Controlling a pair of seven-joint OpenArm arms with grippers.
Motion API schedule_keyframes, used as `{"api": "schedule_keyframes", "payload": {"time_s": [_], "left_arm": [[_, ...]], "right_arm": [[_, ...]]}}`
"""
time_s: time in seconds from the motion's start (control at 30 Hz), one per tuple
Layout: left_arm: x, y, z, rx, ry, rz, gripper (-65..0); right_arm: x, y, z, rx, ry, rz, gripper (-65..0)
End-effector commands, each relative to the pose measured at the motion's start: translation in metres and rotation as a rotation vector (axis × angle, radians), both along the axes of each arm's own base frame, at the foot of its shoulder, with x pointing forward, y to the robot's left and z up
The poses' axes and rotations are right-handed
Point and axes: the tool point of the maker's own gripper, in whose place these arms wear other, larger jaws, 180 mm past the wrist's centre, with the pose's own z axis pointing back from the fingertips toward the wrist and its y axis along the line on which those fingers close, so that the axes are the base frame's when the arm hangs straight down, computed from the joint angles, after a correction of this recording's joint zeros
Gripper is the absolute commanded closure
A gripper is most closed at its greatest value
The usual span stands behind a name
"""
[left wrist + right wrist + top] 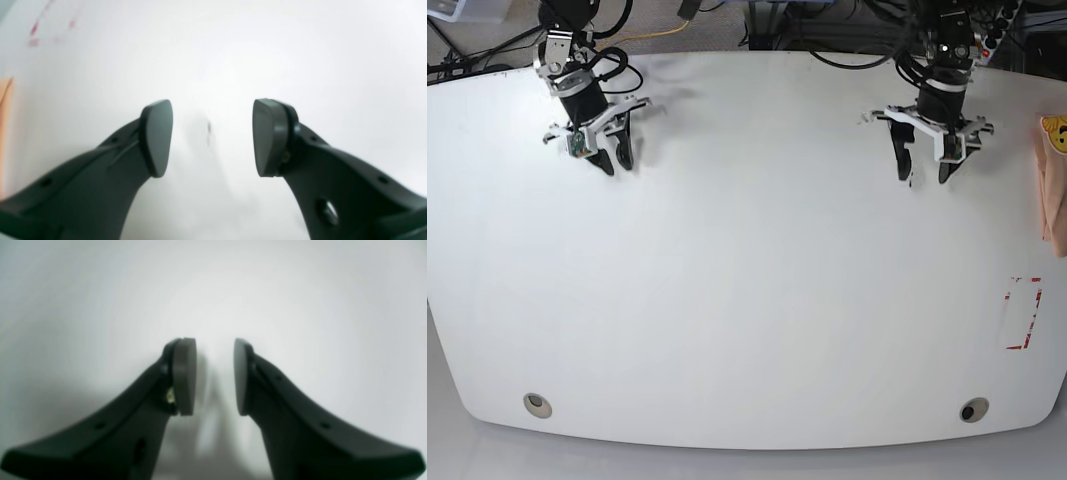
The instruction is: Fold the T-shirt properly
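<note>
The peach T-shirt (1053, 195) lies bunched at the far right edge of the white table (747, 300), partly cut off by the frame, with a yellow print near its top. A thin orange strip of the T-shirt (4, 100) also shows at the left edge of the left wrist view. My left gripper (924, 170) (212, 133) hangs over the back right of the table, left of the shirt and apart from it, open with nothing between its pads. My right gripper (614, 160) (215, 373) is at the back left, open with a narrower gap, holding nothing.
A red-outlined rectangle (1024, 313) is marked on the table near the right edge, below the shirt. Two round holes (538, 405) (973, 410) sit near the front edge. Cables and equipment (777, 30) crowd the space behind the table.
</note>
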Motion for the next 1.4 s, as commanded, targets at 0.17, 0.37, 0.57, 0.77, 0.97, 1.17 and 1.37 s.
{"api": "schedule_keyframes", "payload": {"time_s": [0.17,0.37,0.57,0.77,0.97,1.17,1.37], "left_arm": [[-0.083,-0.008,-0.01,-0.013,0.14,0.025,-34.6],[-0.152,-0.014,-0.029,-0.02,0.325,0.014,-34.6],[-0.201,-0.013,-0.038,-0.017,0.458,0.007,-34.6],[-0.243,-0.008,-0.055,-0.014,0.583,0.0,-34.6],[-0.286,-0.003,-0.088,-0.043,0.712,0.034,-34.6],[-0.3,0.005,-0.135,-0.069,0.797,0.052,-34.6],[-0.321,0.003,-0.196,-0.133,0.923,0.104,-34.4]], "right_arm": [[-0.068,-0.016,0.009,0.099,0.044,-0.072,-17.9],[-0.13,-0.013,0.005,0.149,0.156,-0.102,-17.9],[-0.194,-0.014,0.001,0.207,0.273,-0.158,-17.9],[-0.27,0.0,-0.007,0.269,0.404,-0.229,-17.9],[-0.33,0.006,-0.035,0.31,0.53,-0.304,-17.9],[-0.341,0.014,-0.075,0.317,0.58,-0.314,-17.9],[-0.342,0.01,-0.132,0.176,0.674,-0.269,-17.9]]}}
